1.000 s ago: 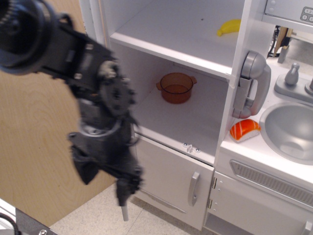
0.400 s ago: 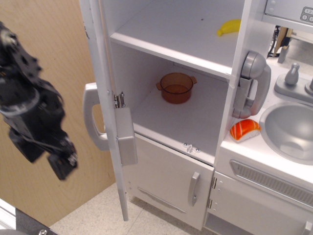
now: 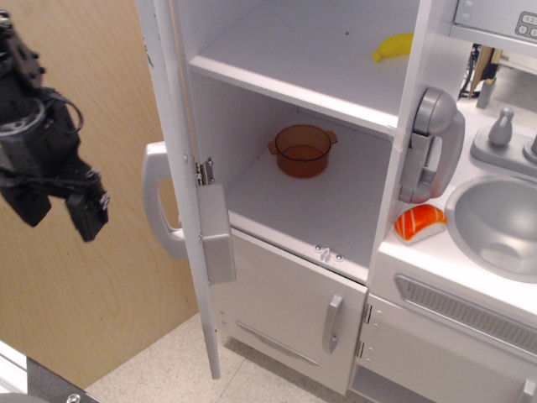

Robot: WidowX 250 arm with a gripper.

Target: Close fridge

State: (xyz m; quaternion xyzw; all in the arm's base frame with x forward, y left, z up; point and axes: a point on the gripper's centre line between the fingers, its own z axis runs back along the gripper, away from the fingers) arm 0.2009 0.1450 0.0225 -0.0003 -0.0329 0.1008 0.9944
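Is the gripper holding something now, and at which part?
Nothing. The gripper hangs left of the open fridge door, apart from it and its handle.

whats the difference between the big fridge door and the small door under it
The fridge door stands swung wide open, edge-on to the camera, baring the shelves; the lower door is shut flat against the cabinet. The fridge door is much taller than the lower door. The fridge door's handle is a large loop on its far side; the lower door's handle is a small grey bar. Both doors are white.

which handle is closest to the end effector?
The fridge door handle, sticking out left of the open door; the lower door handle and phone handset sit further right.
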